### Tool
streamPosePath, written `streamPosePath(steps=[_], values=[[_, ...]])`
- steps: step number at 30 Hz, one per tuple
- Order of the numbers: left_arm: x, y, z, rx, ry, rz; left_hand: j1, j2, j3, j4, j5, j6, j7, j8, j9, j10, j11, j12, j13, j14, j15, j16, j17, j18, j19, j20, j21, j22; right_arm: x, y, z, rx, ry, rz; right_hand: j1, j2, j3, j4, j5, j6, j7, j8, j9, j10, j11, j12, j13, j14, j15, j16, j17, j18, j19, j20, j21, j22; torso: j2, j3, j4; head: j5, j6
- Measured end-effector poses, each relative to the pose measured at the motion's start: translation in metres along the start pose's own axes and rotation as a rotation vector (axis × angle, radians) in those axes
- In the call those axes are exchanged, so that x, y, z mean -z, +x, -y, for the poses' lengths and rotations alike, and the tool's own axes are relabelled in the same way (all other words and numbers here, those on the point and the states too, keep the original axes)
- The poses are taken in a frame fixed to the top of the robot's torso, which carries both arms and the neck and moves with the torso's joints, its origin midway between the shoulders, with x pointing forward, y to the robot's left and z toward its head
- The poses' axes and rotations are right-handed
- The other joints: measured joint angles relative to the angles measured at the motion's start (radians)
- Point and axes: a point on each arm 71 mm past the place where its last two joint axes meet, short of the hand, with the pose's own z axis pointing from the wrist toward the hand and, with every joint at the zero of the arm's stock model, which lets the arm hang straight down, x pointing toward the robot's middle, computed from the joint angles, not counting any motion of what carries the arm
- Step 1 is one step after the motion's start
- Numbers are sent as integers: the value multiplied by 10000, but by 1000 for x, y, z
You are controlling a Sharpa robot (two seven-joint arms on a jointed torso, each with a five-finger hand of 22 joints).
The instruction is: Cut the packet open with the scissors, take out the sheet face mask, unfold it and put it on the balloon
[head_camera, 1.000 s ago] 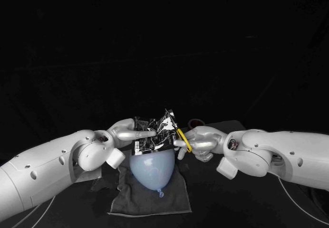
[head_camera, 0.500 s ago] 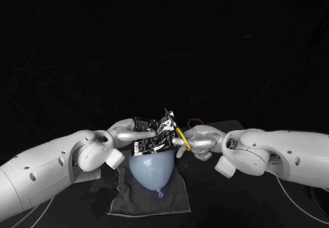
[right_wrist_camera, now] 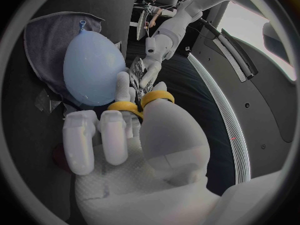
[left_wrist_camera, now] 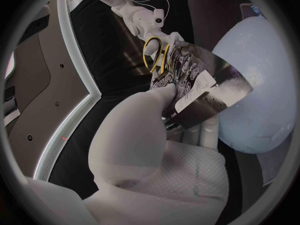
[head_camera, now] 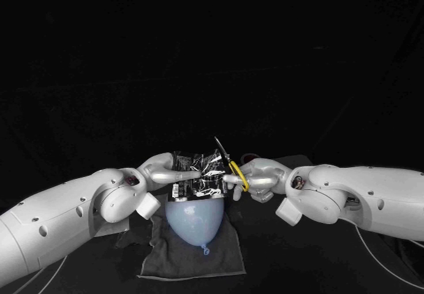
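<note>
the left robot hand (head_camera: 164, 172) is gripping the packet (head_camera: 200, 179), pinching its side edge between thumb and fingers and holding it upright in the air. the right robot hand (head_camera: 262, 181) is holding the scissors (head_camera: 232, 168), with its fingers passing through the yellow handle loops. the blades are pointing up and away from that hand and meeting the packet's top corner on the side nearest it. i cannot tell whether the blades are biting into the foil. the two robot hands are facing each other with the packet between them. the pale blue balloon (head_camera: 196, 219) is lying just below both hands, its wide end under the packet's lower edge and its knot pointing toward the robot. it is resting on a dark grey cloth (head_camera: 191, 260) spread on the black desk (head_camera: 291, 257).
</note>
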Motion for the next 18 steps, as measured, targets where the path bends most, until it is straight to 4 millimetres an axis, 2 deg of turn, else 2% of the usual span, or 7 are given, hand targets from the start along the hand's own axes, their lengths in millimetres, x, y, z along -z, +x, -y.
streamPosePath(steps=[4,10,15,18], values=[[0,-1,0,-24,19,61,0,-1,0,0,0,7,7,14,0,0,0,0,0,0,0,0,0,65,0,0,0,0,1,-4,1,-88,9,277,181,178,-194,2,0,355,-211,73,44,0,1,369,369,-29,-127,-68,-14,-1,11,-134,63,0,-1,-4,0,-10,13],[2,-4,-1,-11,37,204,-1,-2,17,-17,-1,26,26,14,0,0,0,0,0,1,1,0,0,85,0,0,0,1,3,-8,2,-157,16,560,187,183,-463,-41,0,786,-442,156,223,-1,2,1335,1376,-31,-192,-80,-98,0,12,-341,65,-1,-1,-5,5,-22,39],[3,-6,-1,65,51,309,-12,-13,17,-17,-1,26,26,14,0,0,0,0,0,1,1,0,8,83,0,0,0,2,4,-11,3,-184,22,754,187,183,-812,47,0,810,-465,156,330,-2,3,1323,1512,-31,-194,-81,-109,0,13,-345,65,-5,2,-5,10,-29,62],[3,-7,-1,142,61,355,-13,-13,17,-17,-5,25,25,13,0,0,0,0,0,1,1,0,8,81,0,0,0,3,6,-14,4,-194,32,872,187,183,-838,73,0,758,-414,155,359,-2,3,1253,1545,-32,-195,-81,-115,0,13,-345,65,-9,3,-5,10,-30,83]])
